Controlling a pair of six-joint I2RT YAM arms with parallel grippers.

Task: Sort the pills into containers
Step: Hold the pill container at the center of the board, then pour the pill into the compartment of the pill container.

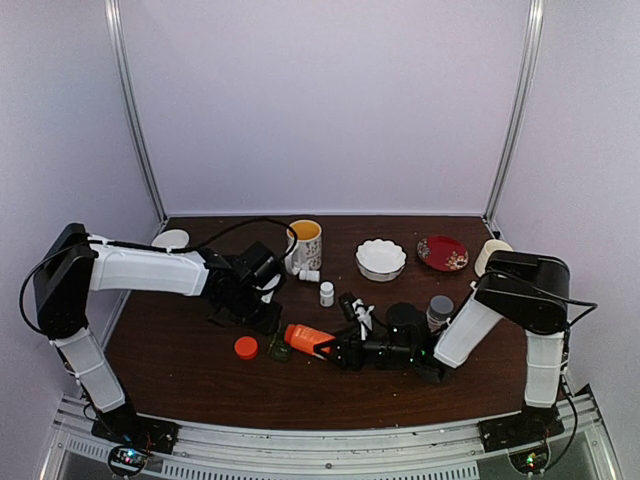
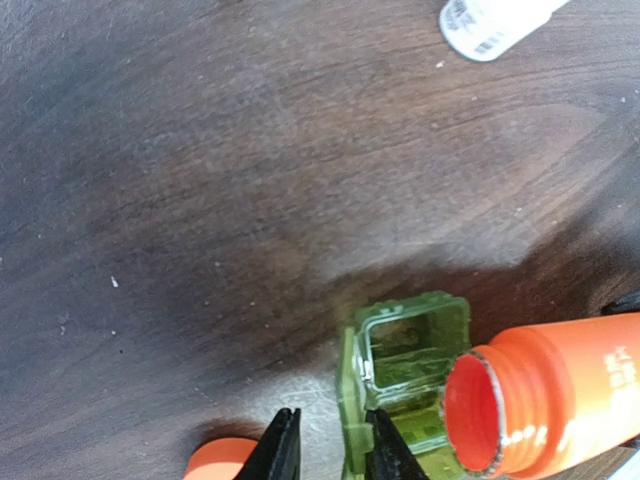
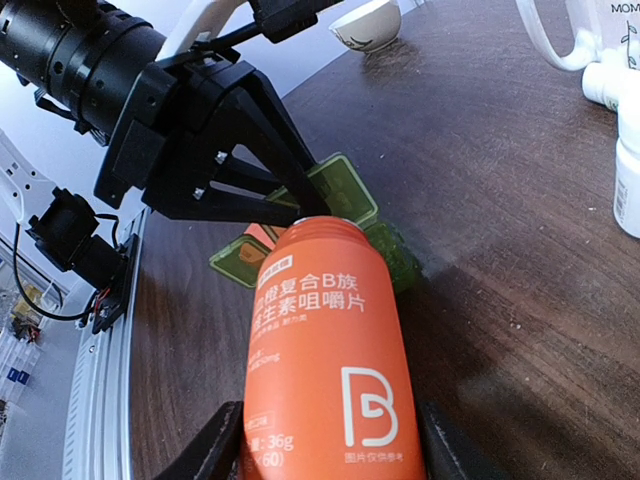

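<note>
Where the left gripper [image 2: 332, 432] straddles its rim with narrow jaws, grip impossible to tell, the green pill box [image 2: 405, 365] lies open by the table's [image 2: 200, 200] near edge, left of centre. The right gripper [image 3: 330, 445] clamps the orange bottle [image 3: 325, 340], its mouth at the box. Bare wood stretches beyond, with the orange cap [image 1: 246, 347] just beside.

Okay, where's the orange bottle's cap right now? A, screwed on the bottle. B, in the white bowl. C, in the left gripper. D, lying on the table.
D: the orange cap lies on the table, and the orange bottle shows an open mouth.
</note>
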